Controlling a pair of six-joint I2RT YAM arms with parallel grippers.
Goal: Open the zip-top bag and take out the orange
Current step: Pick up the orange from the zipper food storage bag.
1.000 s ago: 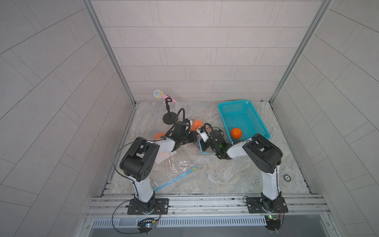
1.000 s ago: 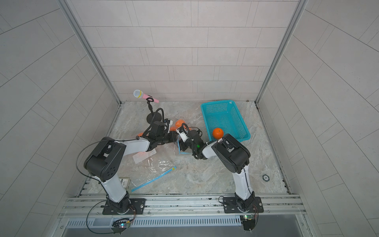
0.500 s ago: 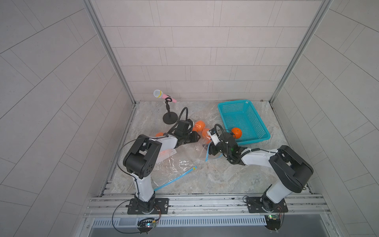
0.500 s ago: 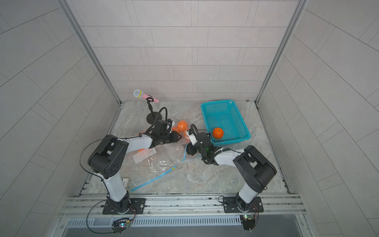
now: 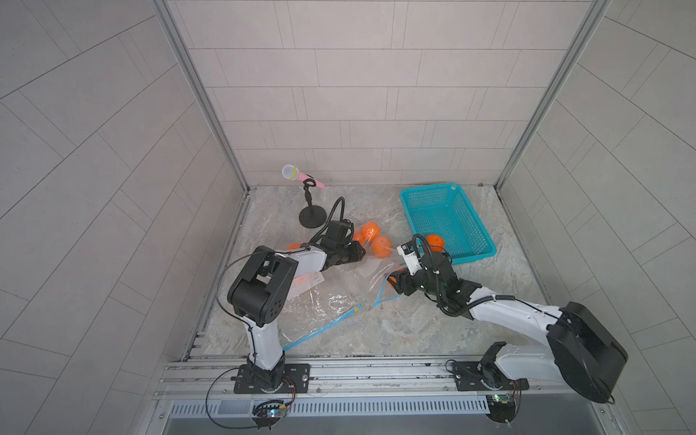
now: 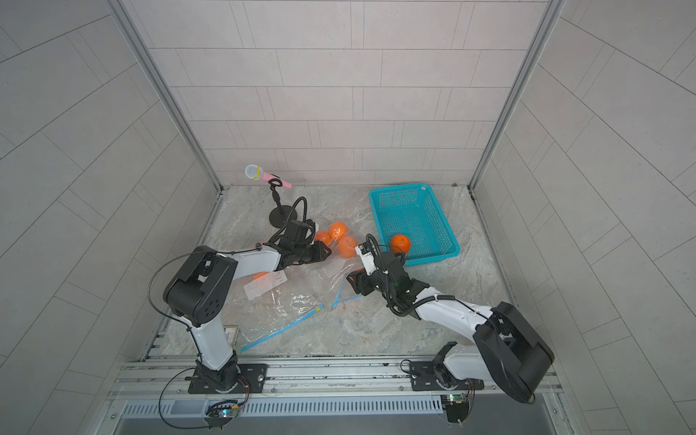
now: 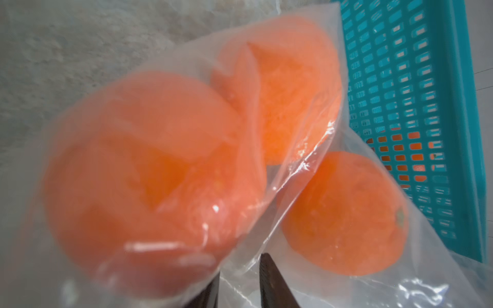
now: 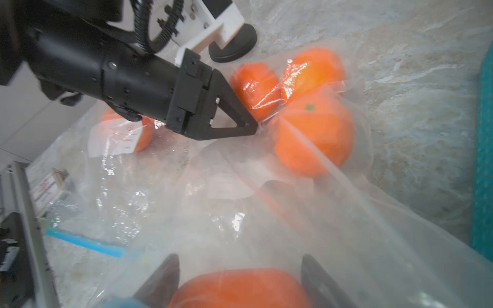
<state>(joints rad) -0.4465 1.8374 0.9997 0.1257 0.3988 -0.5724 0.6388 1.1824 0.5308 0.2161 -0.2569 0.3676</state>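
A clear zip-top bag (image 5: 371, 273) lies mid-table with its blue zip (image 5: 381, 293) at the near end. One orange (image 5: 380, 246) sits at its far end, and two more (image 5: 368, 229) lie beside it under clear plastic. My left gripper (image 5: 362, 253) (image 7: 238, 282) is shut on the bag's plastic next to these oranges. My right gripper (image 5: 393, 280) (image 8: 240, 257) is at the bag's zip end. It is shut on an orange (image 8: 237, 288), and hazy plastic veils its view.
A teal basket (image 5: 486, 241) at the far right holds one orange (image 5: 434, 241). A second clear bag (image 5: 320, 297) with a white label and a blue zip strip (image 5: 320, 327) lies near left. A microphone stand (image 5: 312, 218) is at the back.
My right arm has drawn back toward the near right and lowered, with the orange in its gripper. The bag has stretched out with it. The left gripper has shifted slightly right.
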